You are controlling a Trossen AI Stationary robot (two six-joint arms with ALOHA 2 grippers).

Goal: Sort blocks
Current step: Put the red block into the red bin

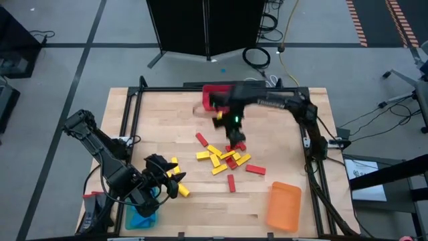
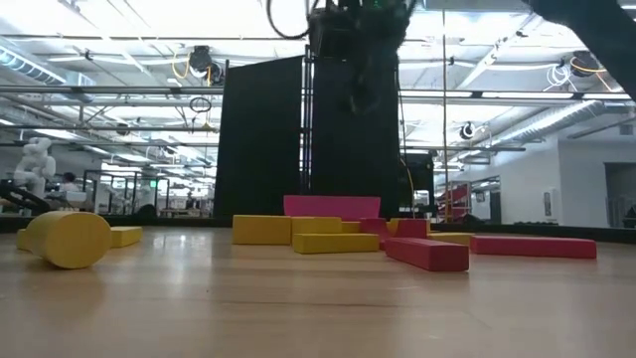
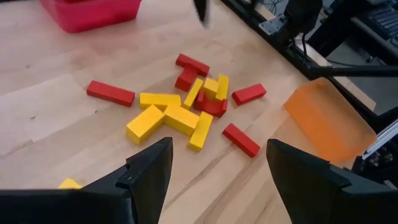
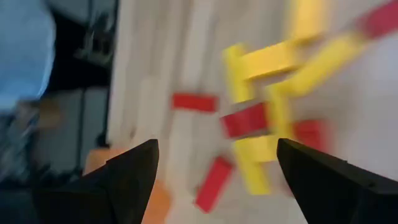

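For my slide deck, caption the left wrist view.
Open left gripper faces a pile of red and yellow blocks on the table.

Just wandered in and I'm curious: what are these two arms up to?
They are sorting a pile of small red and yellow rectangular blocks on the wooden table. The right end effector hangs open above the pile, holding nothing. The left end effector, also open, sits near a few stray yellow blocks. A red plastic bin and an orange plastic bin wait nearby.

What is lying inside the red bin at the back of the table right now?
The red bin cannot be checked: the right arm covers most of it in the high view, and the low view and left wrist view show only its wall. No blocks are visible in it.
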